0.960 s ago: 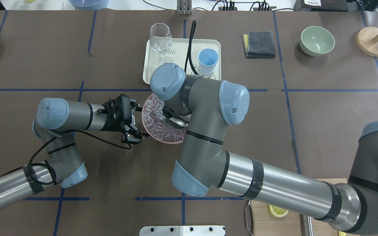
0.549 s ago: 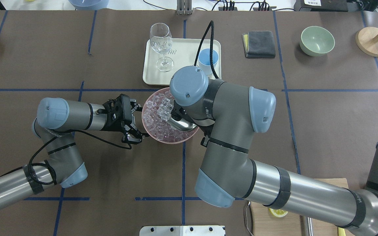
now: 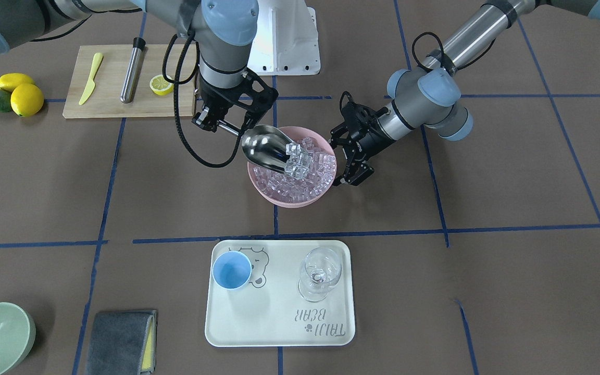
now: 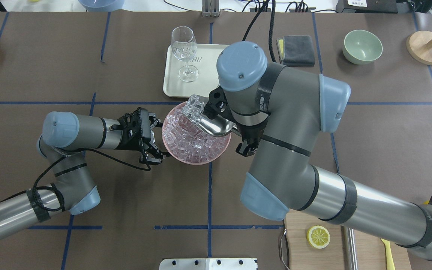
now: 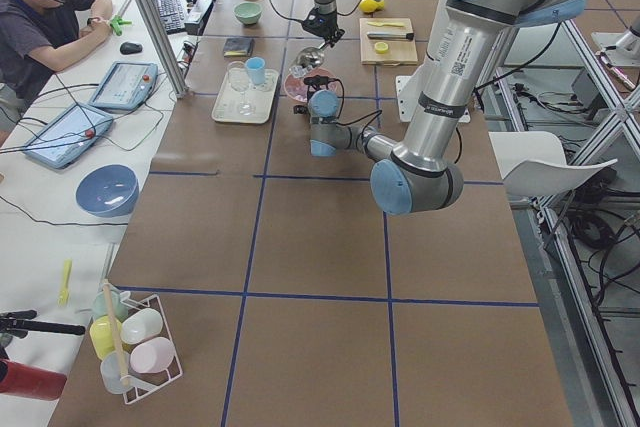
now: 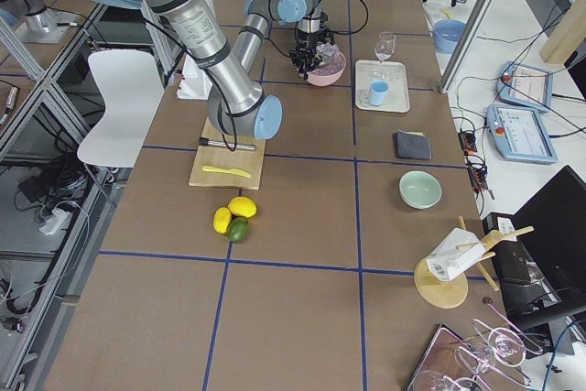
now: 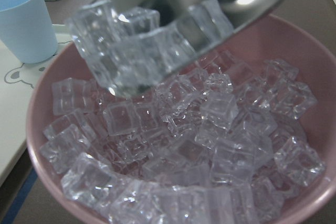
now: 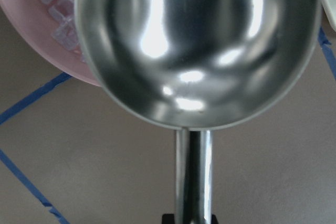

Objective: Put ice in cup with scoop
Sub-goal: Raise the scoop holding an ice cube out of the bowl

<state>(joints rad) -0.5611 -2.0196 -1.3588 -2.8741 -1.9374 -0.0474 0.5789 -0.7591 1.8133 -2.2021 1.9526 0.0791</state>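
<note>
Table point(image 4: 88, 56) brown, blue-taped | operator point(image 5: 40, 7) seated alongside | left fingers point(image 4: 152, 156) spread | right fingers point(image 3: 202, 121) seemingly clamp scoop point(image 3: 266, 148)

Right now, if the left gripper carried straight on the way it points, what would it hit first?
Most likely the pink bowl, at its near wall. The left gripper is open and points at it from close beside. Depth is unclear, but nothing shows between them.
</note>
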